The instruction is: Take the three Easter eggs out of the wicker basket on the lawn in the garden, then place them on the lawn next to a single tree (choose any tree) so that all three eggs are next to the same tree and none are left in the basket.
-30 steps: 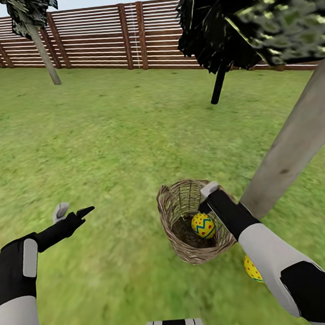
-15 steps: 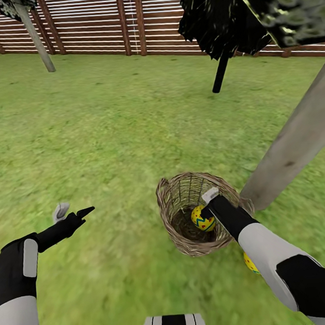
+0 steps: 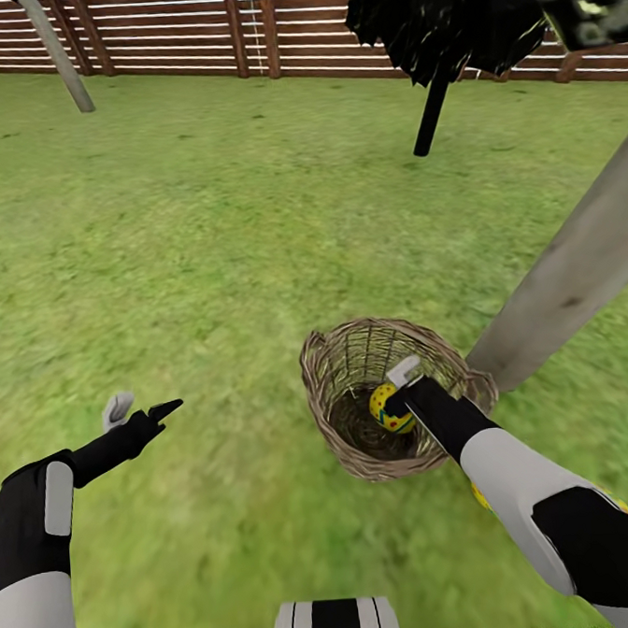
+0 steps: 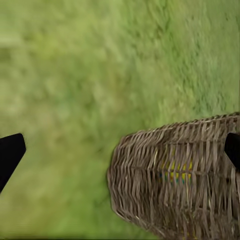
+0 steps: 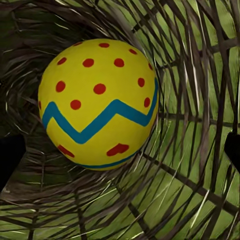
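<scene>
Yellow Easter egg (image 3: 388,408) nearer right gripper (image 3: 401,389)

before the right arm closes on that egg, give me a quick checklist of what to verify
1. Egg centred between the right end effector's fingers in the right wrist view: ok.
2. Right end effector open, fingertips either side of the egg: ok.
3. Fingers clear of the wicker basket weave: cannot tell.
4. Basket upright on the lawn: ok.
5. Tree trunk close beside the basket for the drop: ok.
6. Left end effector open and off to the side: ok.
</scene>
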Motion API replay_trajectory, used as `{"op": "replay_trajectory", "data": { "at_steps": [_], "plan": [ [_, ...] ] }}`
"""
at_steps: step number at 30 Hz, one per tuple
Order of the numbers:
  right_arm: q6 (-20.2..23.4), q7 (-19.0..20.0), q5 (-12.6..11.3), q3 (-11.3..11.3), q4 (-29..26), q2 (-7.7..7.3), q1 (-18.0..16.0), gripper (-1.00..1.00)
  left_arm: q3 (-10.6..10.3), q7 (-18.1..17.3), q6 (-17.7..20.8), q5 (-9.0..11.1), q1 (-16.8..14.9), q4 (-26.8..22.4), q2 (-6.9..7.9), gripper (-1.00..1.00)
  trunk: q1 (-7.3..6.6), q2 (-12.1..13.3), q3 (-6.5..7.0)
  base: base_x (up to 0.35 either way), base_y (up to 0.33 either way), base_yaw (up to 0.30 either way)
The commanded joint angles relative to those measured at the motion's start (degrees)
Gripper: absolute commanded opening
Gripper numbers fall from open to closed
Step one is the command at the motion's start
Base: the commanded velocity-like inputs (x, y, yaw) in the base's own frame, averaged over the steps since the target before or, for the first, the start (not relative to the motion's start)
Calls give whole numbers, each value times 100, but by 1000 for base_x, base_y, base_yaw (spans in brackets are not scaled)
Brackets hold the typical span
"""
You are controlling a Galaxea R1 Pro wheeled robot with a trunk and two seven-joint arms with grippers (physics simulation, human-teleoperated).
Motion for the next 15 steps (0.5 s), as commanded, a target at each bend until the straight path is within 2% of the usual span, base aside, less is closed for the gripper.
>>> {"op": "replay_trajectory", "data": {
  "at_steps": [1, 15],
  "plan": [
    [-38, 40, 61, 8, -13, 0, -2, 100, 10, -31, 26, -12, -4, 1, -1, 100, 1, -3, -27, 0, 0, 0],
    [-373, -29, 52, -30, -87, 0, -2, 100, 10, -31, 26, -12, -4, 2, -1, 100, 37, -22, -337, 0, 0, 0]
  ]
}}
